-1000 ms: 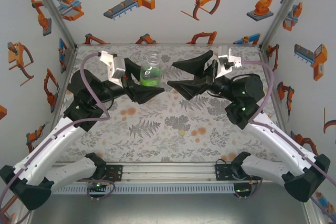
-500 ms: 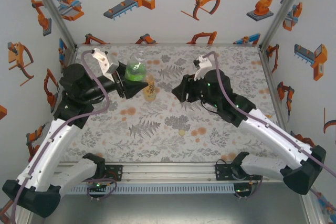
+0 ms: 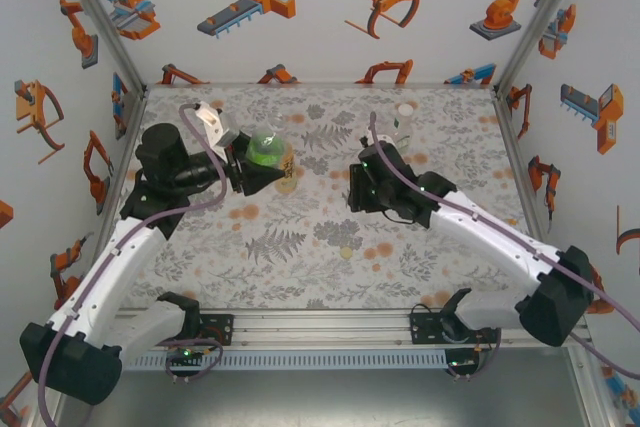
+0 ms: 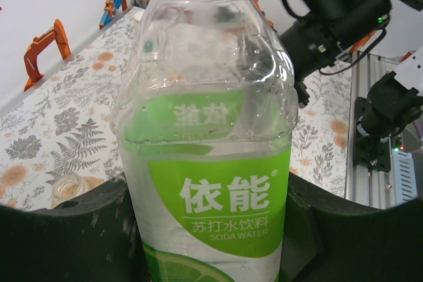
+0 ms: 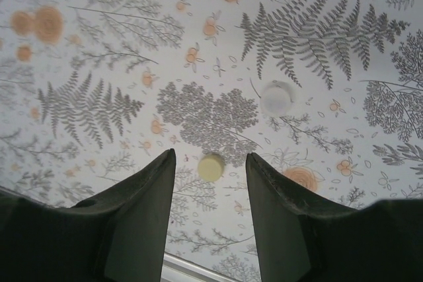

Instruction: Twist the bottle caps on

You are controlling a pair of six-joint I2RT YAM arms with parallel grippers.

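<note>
Left wrist view: left fingers [image 4: 73, 236] clamp the green bottle [image 4: 211, 163]; right fingers [image 5: 139, 216] point down, parted.

I'm watching from the top camera, which is sitting high behind both arm bases and looking down and forward over the whole mat [image 3: 300, 247] to the back wall. The left wrist camera is looking almost level across the mat, pressed right up to the green bottle [image 4: 211, 163], and is catching the right arm [image 4: 330, 11] beyond. The right wrist camera is pointing down at the mat from close above, over the yellow cap [image 5: 211, 167]. The top view is sharing all of these.
</note>
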